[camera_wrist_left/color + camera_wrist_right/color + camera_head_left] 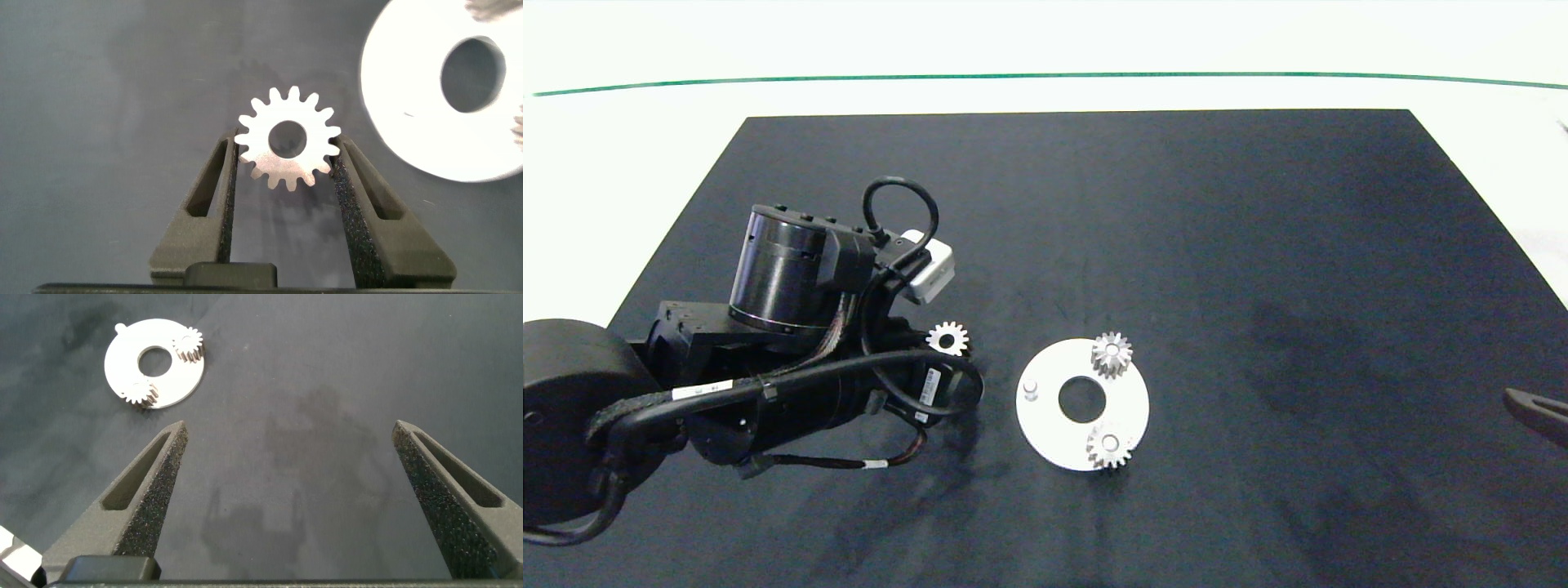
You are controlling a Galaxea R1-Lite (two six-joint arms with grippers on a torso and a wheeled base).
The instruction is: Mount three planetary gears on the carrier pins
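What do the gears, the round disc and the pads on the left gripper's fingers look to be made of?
The third gear, clamped in the left gripper: likely bright metal, by its silvery sheen and crisp teeth. The disc: flat matte white, plastic or painted metal; I cannot tell which. The finger pads: dark, grainy, apparently foam or rubber.

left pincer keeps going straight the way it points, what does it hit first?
The disc or the mat; I cannot tell which. The left pincer, shut on the third gear, is beside the disc, with only mat between. How steeply it points is unclear.
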